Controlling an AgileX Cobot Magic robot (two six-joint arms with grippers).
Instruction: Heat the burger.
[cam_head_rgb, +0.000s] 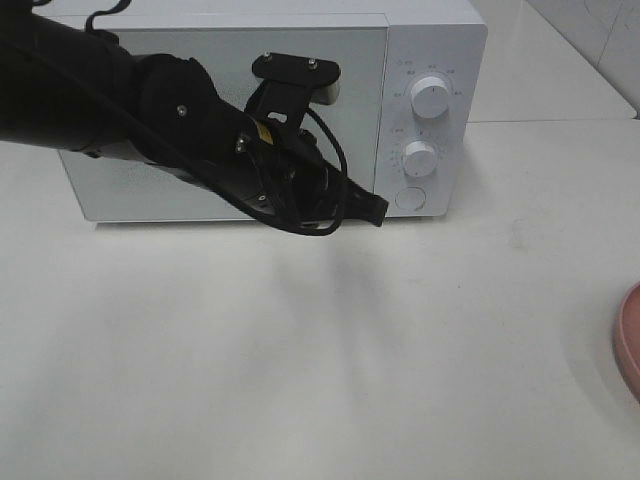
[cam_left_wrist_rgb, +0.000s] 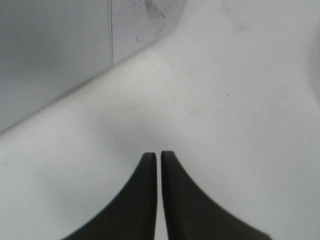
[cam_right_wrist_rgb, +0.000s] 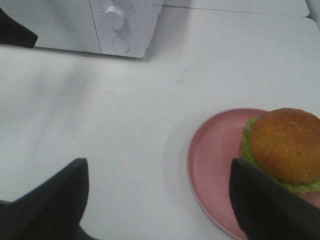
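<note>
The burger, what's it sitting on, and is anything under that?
The burger sits on a pink plate, which rests on the white table. The burger covers only part of the plate beneath it.

The burger (cam_right_wrist_rgb: 286, 146) is showing a glossy golden bun; the pink plate (cam_right_wrist_rgb: 212, 165) is looking smooth and matt, the microwave (cam_head_rgb: 440, 40) white smooth plastic, the table (cam_head_rgb: 300, 350) matt white.

White microwave (cam_head_rgb: 200, 110) sits at the back of the white table (cam_head_rgb: 300, 340), door shut, two round knobs (cam_head_rgb: 430, 97) stacked on its control panel above a round button (cam_head_rgb: 411, 198). Pink plate (cam_right_wrist_rgb: 215, 160) off toward the table's right edge.
</note>
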